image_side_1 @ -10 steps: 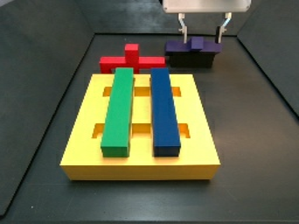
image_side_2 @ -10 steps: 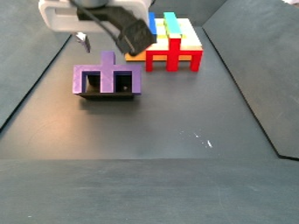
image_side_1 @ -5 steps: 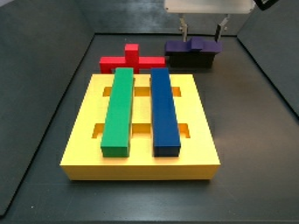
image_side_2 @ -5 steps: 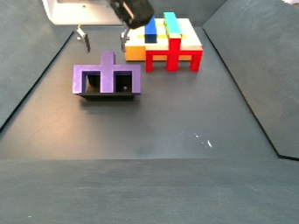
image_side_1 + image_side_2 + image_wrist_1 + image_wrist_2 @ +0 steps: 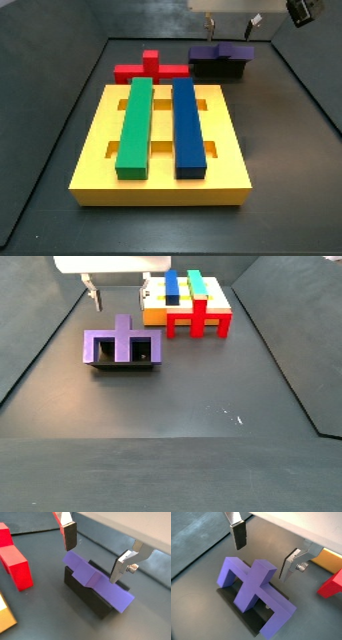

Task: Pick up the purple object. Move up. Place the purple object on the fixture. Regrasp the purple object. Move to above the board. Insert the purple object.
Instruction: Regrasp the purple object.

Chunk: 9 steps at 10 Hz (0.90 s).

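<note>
Right now the purple object [image 5: 123, 346] rests on the fixture [image 5: 124, 366], directly beneath the gripper [image 5: 115, 296], with clear air between them. Its fingers [image 5: 67, 535] are spread wide and hold nothing, pointing down at a slight tilt. At about two o'clock from the fixture in that side view sits the board [image 5: 211, 301].

Robotics lab test cell: a dark matte floor [image 5: 201, 406] enclosed by low dark walls [image 5: 60, 90]. Beside the black fixture [image 5: 123, 366] lie bright practice pieces only: the yellow board [image 5: 163, 170] with a green and a blue bar on it, a red cross-shaped block [image 5: 147, 68]. The gripper [image 5: 93, 554] hangs empty, jaws apart, above the fixture.
</note>
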Motion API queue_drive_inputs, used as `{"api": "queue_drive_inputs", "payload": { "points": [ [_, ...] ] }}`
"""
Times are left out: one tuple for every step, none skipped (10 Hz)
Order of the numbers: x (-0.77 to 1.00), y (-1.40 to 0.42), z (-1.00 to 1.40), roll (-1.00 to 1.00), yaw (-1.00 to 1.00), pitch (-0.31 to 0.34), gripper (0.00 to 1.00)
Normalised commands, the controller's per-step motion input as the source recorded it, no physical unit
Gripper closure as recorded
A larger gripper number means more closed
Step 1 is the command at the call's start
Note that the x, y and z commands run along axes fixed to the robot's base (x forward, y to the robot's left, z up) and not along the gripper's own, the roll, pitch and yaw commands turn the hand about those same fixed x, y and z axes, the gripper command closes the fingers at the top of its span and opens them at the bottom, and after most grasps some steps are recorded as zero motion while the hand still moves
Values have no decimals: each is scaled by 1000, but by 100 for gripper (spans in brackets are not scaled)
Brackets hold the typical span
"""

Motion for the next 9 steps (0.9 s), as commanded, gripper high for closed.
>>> {"api": "queue_drive_inputs", "payload": {
  "points": [
    [60,-37,0,1000,326,0,0],
    [29,-57,0,1000,337,0,0],
    [29,-97,0,1000,331,0,0],
    [274,-151,-180,1000,211,0,0],
    [354,-109,-391,866,71,0,0],
    [409,-117,-426,846,0,29,0],
    [249,-86,-414,900,0,49,0],
    [26,-46,-126,1000,71,74,0],
    [83,-103,0,1000,94,183,0]
  ]
}}
